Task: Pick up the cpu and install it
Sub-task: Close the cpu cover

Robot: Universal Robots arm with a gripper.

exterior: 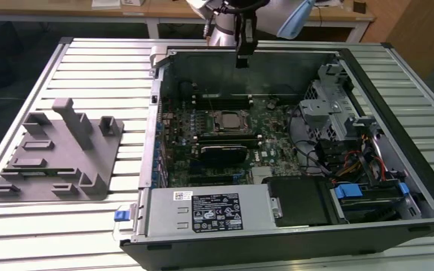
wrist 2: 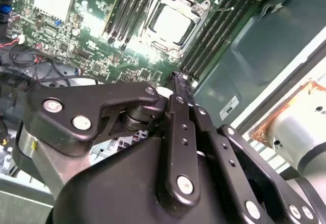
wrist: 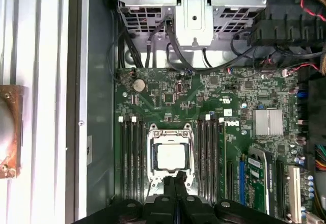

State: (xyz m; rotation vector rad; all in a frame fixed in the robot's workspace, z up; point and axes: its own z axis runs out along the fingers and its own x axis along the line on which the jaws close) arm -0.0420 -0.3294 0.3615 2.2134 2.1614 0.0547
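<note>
The cpu (exterior: 228, 120) lies flat in the metal-framed socket (exterior: 211, 122) on the green motherboard (exterior: 273, 152) inside the open computer case. Its silver top (wrist: 170, 156) shows bright between the memory slots in both wrist views (wrist 2: 173, 24). My gripper (exterior: 242, 61) hangs above the case's far wall, well over the board and apart from the cpu. Its black fingers (wrist: 175, 179) are pressed together with nothing between them. In the second wrist view the gripper's tip (wrist 2: 175, 79) points down toward the board beside the socket.
A grey drive cage (exterior: 330, 113) and cable bundles (exterior: 352, 164) fill the case on the exterior view's right. The power supply (exterior: 202, 212) sits at the near end. A grey plastic fixture (exterior: 59, 152) stands on the slatted table (exterior: 89, 68) at the exterior view's left.
</note>
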